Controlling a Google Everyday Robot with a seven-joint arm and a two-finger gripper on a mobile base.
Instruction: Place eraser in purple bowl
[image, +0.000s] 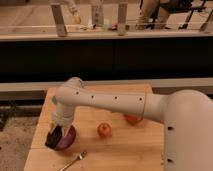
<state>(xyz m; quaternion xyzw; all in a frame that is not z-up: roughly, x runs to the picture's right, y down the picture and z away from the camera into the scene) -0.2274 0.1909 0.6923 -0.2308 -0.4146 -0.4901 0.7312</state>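
We had the gripper (54, 137) at the nine o'clock rim of the purple bowl (69, 141), could not tell its grip, saw the eraser, and judged placement not yet confirmed.

The near-black eraser (54, 138) hangs at the left rim of the small round dark purple-maroon bowl (69, 142), which is plain in colour. My smooth white arm (105, 102) carries a row of small dark dots. The pale blond wooden tabletop (130, 150) bears a round red apple (104, 130), an orange-red cup and a thin silver-grey metal utensil (74, 160).
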